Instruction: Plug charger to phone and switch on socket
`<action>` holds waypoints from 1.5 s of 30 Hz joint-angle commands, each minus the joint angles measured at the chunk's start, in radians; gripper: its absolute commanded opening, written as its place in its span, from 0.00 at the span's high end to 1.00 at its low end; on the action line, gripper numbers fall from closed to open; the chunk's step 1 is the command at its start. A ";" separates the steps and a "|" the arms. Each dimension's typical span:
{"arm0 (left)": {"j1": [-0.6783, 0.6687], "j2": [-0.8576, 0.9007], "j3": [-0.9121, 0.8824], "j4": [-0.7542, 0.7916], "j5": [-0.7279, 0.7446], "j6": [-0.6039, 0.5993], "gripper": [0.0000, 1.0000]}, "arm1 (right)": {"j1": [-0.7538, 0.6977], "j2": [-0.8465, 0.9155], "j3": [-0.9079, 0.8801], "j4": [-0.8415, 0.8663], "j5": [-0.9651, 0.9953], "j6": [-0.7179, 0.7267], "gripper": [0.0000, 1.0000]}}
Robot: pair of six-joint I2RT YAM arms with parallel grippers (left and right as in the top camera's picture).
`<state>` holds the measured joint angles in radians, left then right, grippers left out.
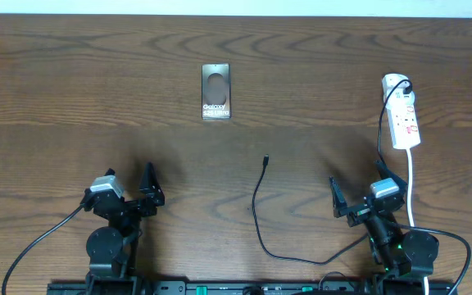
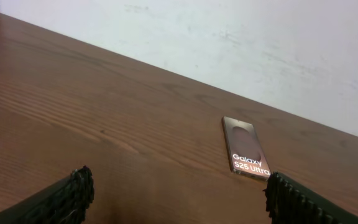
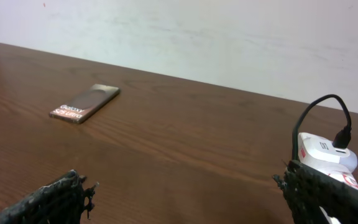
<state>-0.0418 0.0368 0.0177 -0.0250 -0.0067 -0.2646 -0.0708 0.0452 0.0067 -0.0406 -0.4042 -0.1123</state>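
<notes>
The phone (image 1: pixel 216 91) lies flat at the table's back centre, a dark rectangle with white "Galaxy" lettering; it also shows in the left wrist view (image 2: pixel 246 148) and the right wrist view (image 3: pixel 84 103). The charger cable (image 1: pixel 256 215) is a thin black line curving from the front edge up to its connector tip (image 1: pixel 265 160) at mid-table. The socket (image 1: pixel 401 110) is a white power strip at the back right with a black plug in its far end; it also shows in the right wrist view (image 3: pixel 325 155). My left gripper (image 1: pixel 132 190) (image 2: pixel 179 196) and right gripper (image 1: pixel 359 193) (image 3: pixel 185 196) are open, empty, near the front.
The socket's white cord (image 1: pixel 411 180) runs down the right side past my right arm. A pale wall borders the table's far edge (image 2: pixel 229 37).
</notes>
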 commanded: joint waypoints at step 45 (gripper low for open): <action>0.004 1.414 1.697 -1.343 0.026 0.038 0.10 | 0.006 0.000 -0.001 -0.005 0.009 0.010 0.01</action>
<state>-0.0418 1.3716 1.6924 -1.3647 0.0204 -0.2283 -0.0708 0.0460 0.0067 -0.0410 -0.3996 -0.1123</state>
